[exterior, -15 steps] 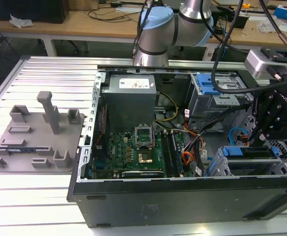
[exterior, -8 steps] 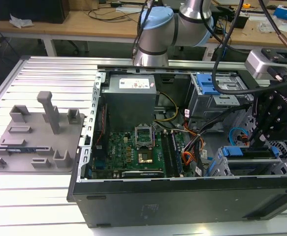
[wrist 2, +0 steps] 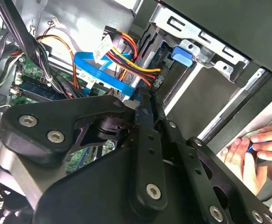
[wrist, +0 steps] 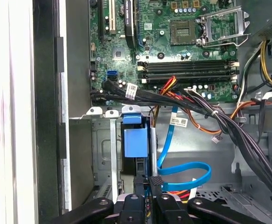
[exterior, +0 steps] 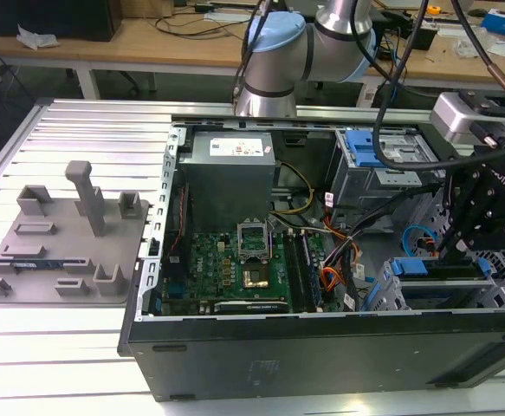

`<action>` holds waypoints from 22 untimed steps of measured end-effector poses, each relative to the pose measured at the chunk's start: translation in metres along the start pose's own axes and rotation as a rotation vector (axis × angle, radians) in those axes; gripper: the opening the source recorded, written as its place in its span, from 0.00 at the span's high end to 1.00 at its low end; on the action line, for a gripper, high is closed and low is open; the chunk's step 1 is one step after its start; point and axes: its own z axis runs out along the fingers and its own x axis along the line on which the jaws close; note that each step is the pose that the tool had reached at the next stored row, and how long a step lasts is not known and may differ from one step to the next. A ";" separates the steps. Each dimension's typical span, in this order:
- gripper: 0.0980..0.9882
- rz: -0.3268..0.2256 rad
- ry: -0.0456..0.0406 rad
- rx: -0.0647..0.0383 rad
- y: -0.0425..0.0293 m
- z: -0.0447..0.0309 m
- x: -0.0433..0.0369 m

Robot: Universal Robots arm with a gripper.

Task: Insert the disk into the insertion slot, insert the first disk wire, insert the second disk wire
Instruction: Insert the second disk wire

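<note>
The disk sits inside the insertion slot [exterior: 389,293], a perforated metal cage in the case's corner at the exterior view's right; its blue carrier [exterior: 412,267] [wrist: 136,140] shows at the opening. My gripper [exterior: 447,250] [wrist 2: 142,100] [wrist: 150,183] is down at the disk's end, its jaws pinched together on the plug of a flat blue wire [wrist 2: 103,74] [wrist: 187,168]. That wire loops back toward the motherboard. A bundle of red, yellow and black wires [wrist 2: 133,60] ends in a plug right beside the fingertips. The disk's label is hidden.
The open case holds a motherboard [exterior: 235,269], a power supply [exterior: 230,165] and a grey bay with blue latch [exterior: 378,152]. A grey fixture plate [exterior: 61,234] lies at the exterior view's left. A person's hand [wrist 2: 252,149] rests outside the case wall. Black cable bundles [wrist: 229,126] cross nearby.
</note>
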 end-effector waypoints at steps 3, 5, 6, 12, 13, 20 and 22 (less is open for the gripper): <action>0.93 -0.004 0.0011 0.000 -0.0001 0.0021 -0.0001; 0.93 -0.009 0.0027 0.001 -0.0002 0.0038 -0.0003; 0.93 -0.012 0.0032 0.001 -0.0002 0.0045 -0.0003; 0.85 -0.021 0.0039 0.001 0.0011 0.0093 -0.0004; 0.78 -0.021 0.0040 0.002 0.0012 0.0064 -0.0002; 0.64 -0.021 0.0117 0.002 0.0025 -0.0293 0.0008; 0.64 -0.020 0.0132 0.002 0.0031 -0.0451 0.0013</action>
